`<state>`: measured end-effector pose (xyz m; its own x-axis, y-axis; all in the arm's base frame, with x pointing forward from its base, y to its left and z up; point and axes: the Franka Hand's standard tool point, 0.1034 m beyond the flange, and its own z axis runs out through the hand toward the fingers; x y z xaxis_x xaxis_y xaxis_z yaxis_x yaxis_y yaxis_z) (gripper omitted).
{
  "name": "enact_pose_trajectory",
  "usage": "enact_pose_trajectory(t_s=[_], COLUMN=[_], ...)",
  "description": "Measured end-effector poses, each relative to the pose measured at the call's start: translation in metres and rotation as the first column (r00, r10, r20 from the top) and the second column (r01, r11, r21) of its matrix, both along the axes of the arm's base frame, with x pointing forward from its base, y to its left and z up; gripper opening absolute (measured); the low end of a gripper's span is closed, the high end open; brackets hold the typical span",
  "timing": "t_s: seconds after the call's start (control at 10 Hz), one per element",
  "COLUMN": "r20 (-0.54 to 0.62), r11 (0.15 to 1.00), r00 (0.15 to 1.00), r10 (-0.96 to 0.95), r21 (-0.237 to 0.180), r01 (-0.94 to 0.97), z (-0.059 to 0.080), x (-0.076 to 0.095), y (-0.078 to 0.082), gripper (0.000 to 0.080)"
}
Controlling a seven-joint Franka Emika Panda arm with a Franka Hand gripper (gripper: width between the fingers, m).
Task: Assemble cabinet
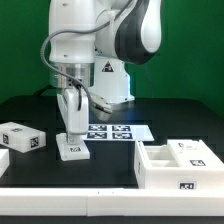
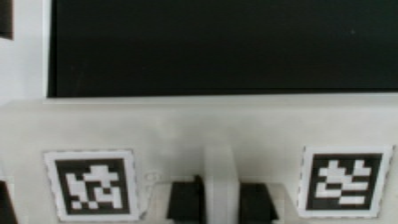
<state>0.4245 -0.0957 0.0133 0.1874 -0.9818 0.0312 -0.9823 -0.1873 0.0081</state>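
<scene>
Green walls back a black table (image 1: 105,165) where the hand (image 1: 72,132) stands on a small tagged block (image 1: 70,150) near the middle; its fingers grip it. The cabinet (image 1: 175,165) sits at the near edge, by the exterior view's right corner. A shallow pinch could let the block twist or drop.

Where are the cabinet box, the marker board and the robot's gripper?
cabinet (image 1: 158,176): exterior view, on its front wall.
marker board (image 1: 120,131): exterior view, among its printed tags.
gripper (image 1: 72,130): exterior view, between its fingertips.
</scene>
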Motion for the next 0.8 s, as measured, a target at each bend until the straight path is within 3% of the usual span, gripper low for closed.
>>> enact_pose_trajectory(t_s=[0.2, 0.4, 0.5, 0.6, 0.8], r20=[0.022, 0.013, -0.004, -0.013, -0.013], r11=[1.000, 0.999, 0.998, 0.998, 0.998], r00=[1.000, 1.000, 1.000, 1.000, 1.000], r10=[0.006, -0.011, -0.001, -0.024, -0.015], r21=[0.024, 0.051, 0.070, 0.061, 0.062], r01=[-0.006, 0.010, 0.001, 0.025, 0.015], z=[0.010, 0.020, 0.023, 0.021, 0.020], x=[0.006, 0.006, 0.006, 0.004, 0.004], y=[0.035, 0.093, 0.095, 0.079, 0.086], gripper=[0.0065, 0.0065, 0.0065, 0.0065, 0.0065])
